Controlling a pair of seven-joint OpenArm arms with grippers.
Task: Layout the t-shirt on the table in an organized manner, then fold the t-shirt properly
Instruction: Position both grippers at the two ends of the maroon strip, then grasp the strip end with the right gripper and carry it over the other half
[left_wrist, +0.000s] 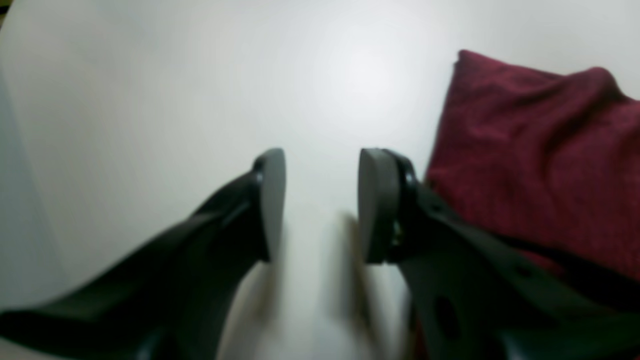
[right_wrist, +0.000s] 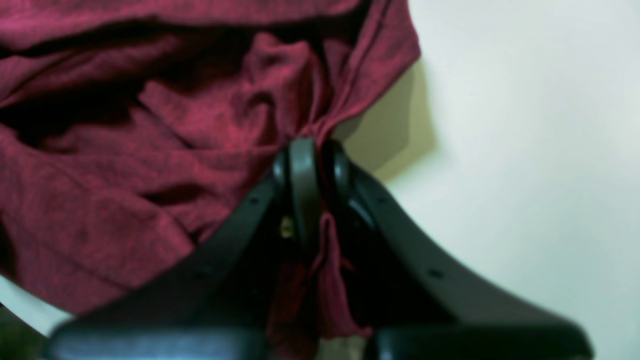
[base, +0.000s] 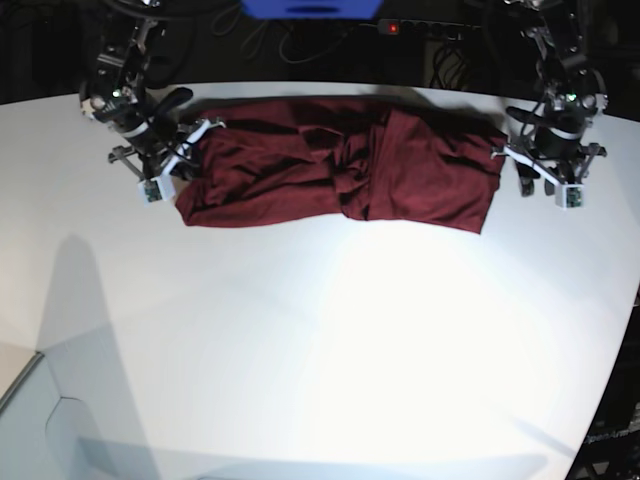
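Pinched tight between the jaws of the right gripper (right_wrist: 306, 165): one gathered edge of the t-shirt (base: 340, 165). Left gripper (left_wrist: 320, 200) spread apart and empty, just beside the other end of the cloth, over bare table (base: 320, 350). Best to take that near corner with the left too, then pull both ends gently apart and lift a little, so the twist in the middle opens. Dark maroon, plain, very wrinkled, bunched in a long strip at the far side.
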